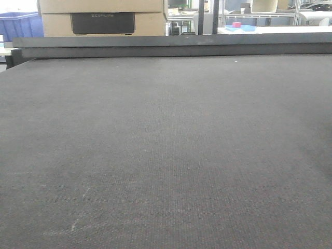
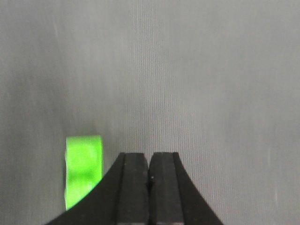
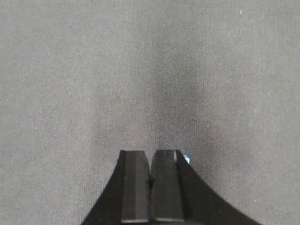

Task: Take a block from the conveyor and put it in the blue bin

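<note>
I count one green block (image 2: 84, 164), lower left, just beside my clenched left gripper (image 2: 149, 159). The right gripper (image 3: 151, 157) is clenched too, both empty. Open conveyor (image 1: 166, 155) reaches one rail (image 1: 171, 46) at top.

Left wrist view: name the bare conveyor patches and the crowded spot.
The conveyor is bare ahead and right of the shut left gripper. Crowded only at lower left, where the green block lies beside it.
</note>
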Robot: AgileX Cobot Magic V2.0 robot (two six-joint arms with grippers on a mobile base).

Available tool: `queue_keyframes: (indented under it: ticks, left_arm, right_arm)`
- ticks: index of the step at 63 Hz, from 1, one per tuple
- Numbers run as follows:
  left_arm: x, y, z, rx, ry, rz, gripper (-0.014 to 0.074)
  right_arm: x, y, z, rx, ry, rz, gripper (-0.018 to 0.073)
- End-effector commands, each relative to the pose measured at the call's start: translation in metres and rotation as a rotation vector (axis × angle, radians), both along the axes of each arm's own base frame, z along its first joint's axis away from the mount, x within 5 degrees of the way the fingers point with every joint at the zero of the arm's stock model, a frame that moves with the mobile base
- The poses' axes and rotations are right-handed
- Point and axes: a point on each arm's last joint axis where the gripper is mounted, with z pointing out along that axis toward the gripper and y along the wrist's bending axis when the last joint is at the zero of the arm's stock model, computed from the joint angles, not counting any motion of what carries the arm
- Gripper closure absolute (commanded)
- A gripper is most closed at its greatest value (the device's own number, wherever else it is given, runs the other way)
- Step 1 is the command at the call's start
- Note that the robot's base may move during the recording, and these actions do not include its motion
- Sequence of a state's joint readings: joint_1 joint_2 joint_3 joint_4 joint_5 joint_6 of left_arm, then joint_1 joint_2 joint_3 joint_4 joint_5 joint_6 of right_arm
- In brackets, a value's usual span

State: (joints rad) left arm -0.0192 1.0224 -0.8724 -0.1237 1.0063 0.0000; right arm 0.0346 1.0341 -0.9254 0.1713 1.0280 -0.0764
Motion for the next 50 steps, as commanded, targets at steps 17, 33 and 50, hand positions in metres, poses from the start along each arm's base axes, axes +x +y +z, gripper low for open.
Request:
queue_keyframes:
  ticks: [17, 33, 50]
  left_arm:
    - [0.021, 0.004, -0.019, 0.061, 0.177, -0.009, 0.0707]
    - [0.021, 0.010, -0.019, 0.122, 0.178, 0.030, 0.0707]
    - [0.021, 0.009, -0.019, 0.115, 0.179, 0.031, 0.0707]
  right_arm:
    - [-0.005, -0.005, -0.021, -0.069, 0.085, 0.009, 0.0721]
    - [-0.003, -0.005, -0.033, -0.062, 0.132, -0.007, 0.0706]
    - [0.017, -0.004, -0.059, -0.062, 0.274, -0.015, 0.0270]
